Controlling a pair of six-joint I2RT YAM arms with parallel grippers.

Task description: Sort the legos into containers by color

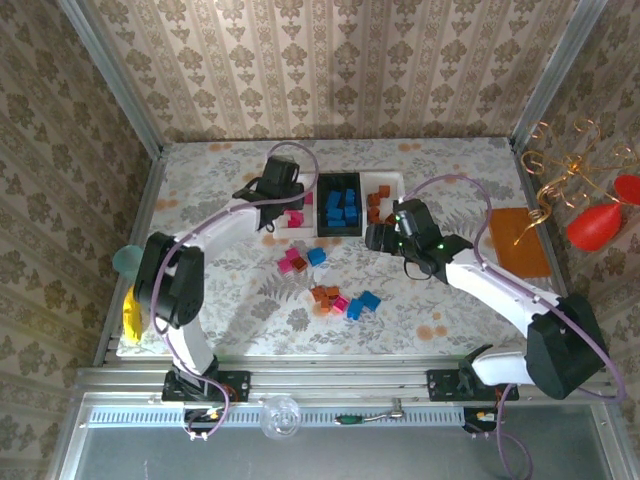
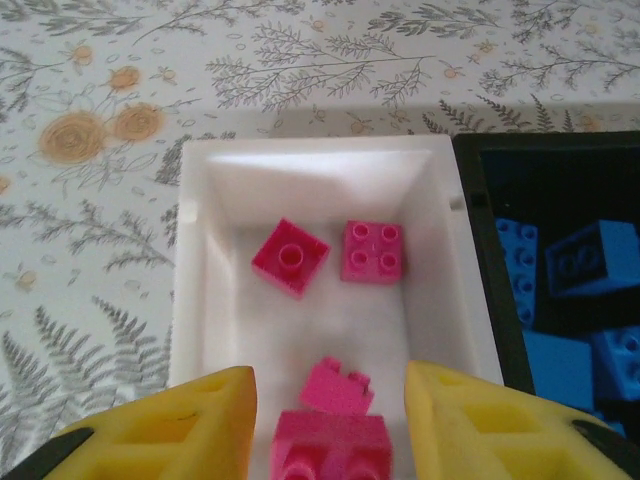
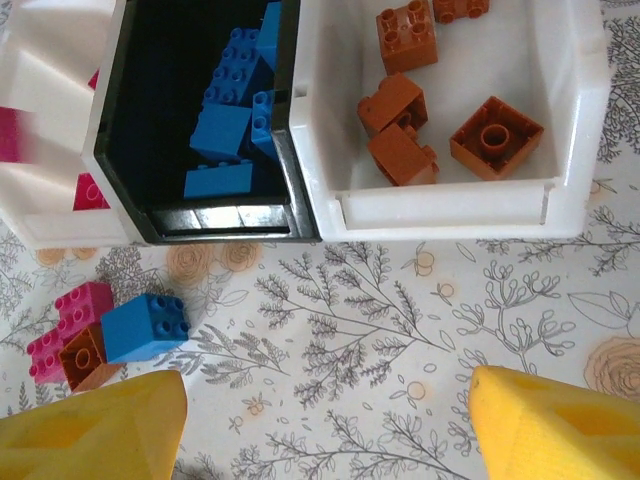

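Your left end effector hangs low over the left white tray. Its yellow fingers are spread a little wider than the pink brick between them. A slim gap shows on each side, so I judge that brick to be just released and falling into the tray, not gripped. Counting it, you have four pink legos in this tray.

Your right end effector stands wide and carries nothing, hovering over bare tabletop just in front of the trays. Beyond it, the black tray holds only blue legos. They are piled on each other, at least five, and I cannot count them exactly. The right white tray holds five orange-brown legos, and no colour is mixed in any tray.

By my judgement you are past the halfway mark. Two loose groups remain on the tabletop.
- **Near the trays:** a blue brick, pink pieces and an orange-brown one touch each other.
- **Closer to the arm bases:** the second cluster shows orange-brown, pink and two blue.

That leaves roughly ten or eleven, though both groups are packed too tightly for a firm count.
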